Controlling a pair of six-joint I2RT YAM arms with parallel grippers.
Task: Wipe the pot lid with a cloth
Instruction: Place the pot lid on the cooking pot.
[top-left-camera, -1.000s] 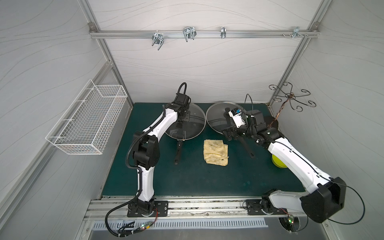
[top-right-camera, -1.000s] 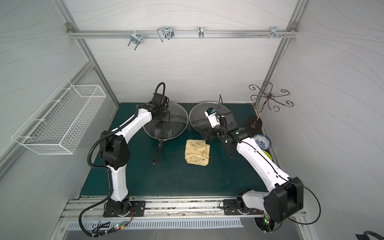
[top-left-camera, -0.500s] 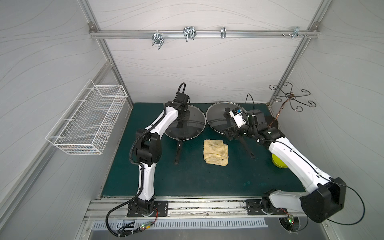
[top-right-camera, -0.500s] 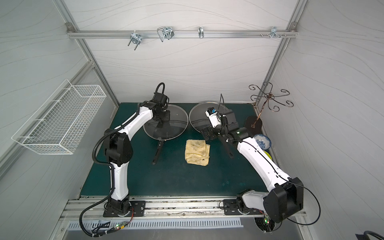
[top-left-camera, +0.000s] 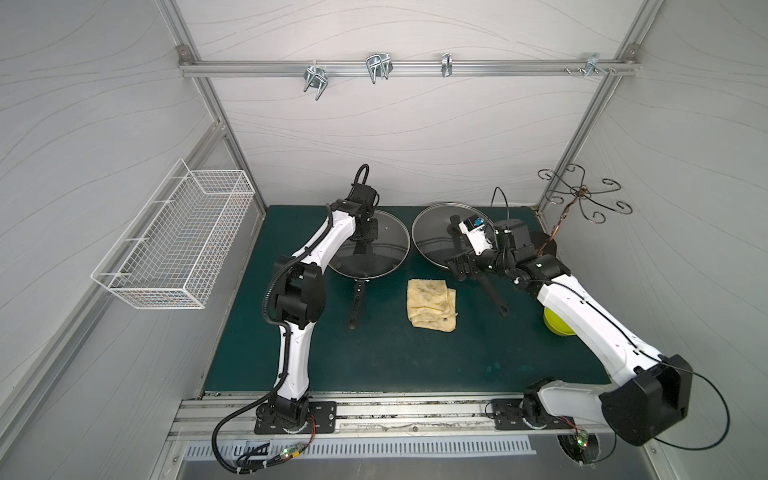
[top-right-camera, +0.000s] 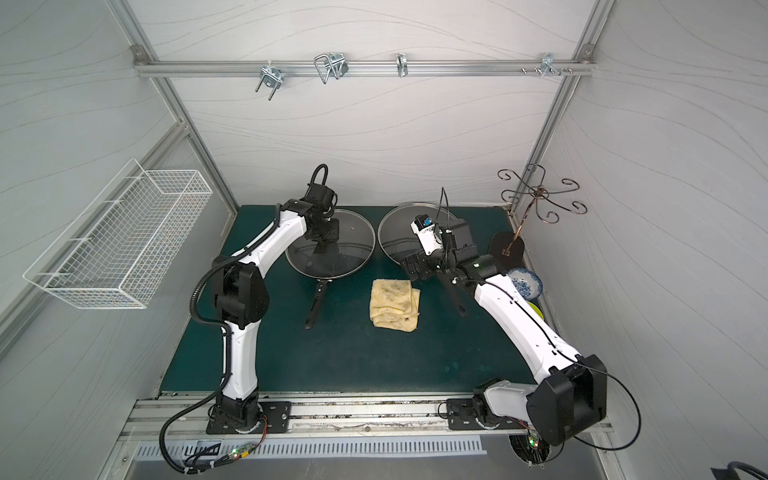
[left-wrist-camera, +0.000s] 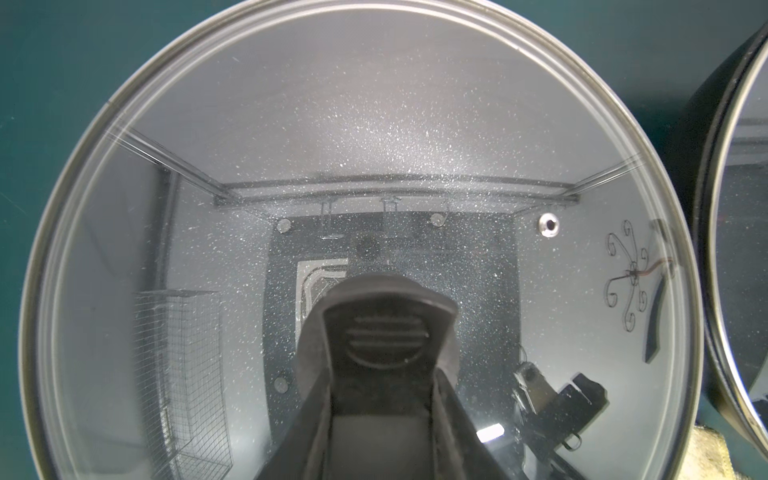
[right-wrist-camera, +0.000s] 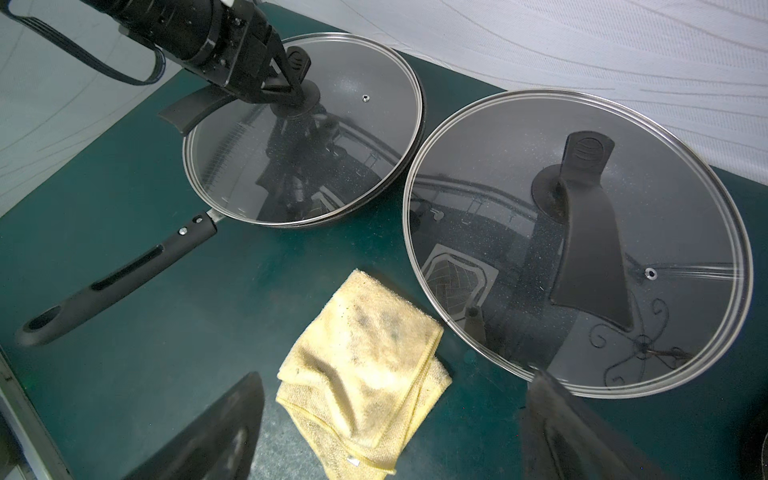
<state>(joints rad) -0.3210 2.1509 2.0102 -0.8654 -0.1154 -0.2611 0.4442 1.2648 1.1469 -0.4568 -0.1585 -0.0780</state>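
Two glass lids lie on black pans at the back of the green mat. My left gripper is shut on the black handle of the left pot lid. The pale yellow stained cloth lies folded on the mat in front of the pans. My right gripper hangs open above the cloth's far edge, beside the right lid, holding nothing.
Pan handles stick out toward the front on either side of the cloth. A yellow-green bowl and a blue-white bowl sit at the right edge. A wire hook stand is back right, a wire basket on the left wall.
The left arm's elbow has shifted a little while its gripper stays on the lid handle. The right arm and the cloth have not visibly moved.
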